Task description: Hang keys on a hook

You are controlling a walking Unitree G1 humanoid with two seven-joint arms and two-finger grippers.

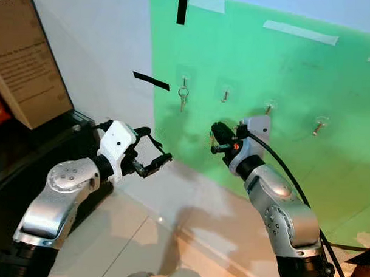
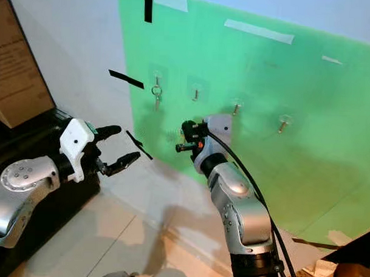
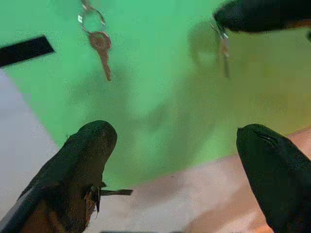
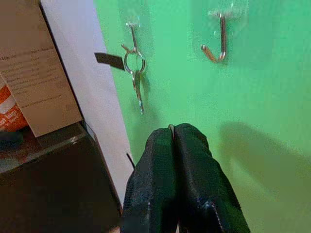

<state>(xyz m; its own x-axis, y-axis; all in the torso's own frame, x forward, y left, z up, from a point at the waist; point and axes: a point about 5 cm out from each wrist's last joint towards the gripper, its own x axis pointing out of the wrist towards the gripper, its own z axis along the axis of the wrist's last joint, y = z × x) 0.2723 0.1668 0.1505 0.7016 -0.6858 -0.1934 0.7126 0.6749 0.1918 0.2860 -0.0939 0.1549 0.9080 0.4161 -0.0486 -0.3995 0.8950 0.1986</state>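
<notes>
A green sheet [image 1: 284, 87] on the wall carries four hooks, one key [image 1: 183, 99] hanging on the leftmost hook [image 4: 131, 36], while the right hand [image 1: 215, 138], fingers pressed together, pinches a second key [image 3: 223, 46] below the second hook [image 4: 217, 41], and the left hand [image 1: 153, 151] hovers spread nearby.

Against the green board [image 1: 284, 75], three hooks [image 1: 225, 95] stood bare and open to my reach beside the one already carrying a key [image 1: 183, 99], while a cardboard box [image 1: 26, 60] and dark cabinet [image 1: 26, 151] hemmed my left side.
</notes>
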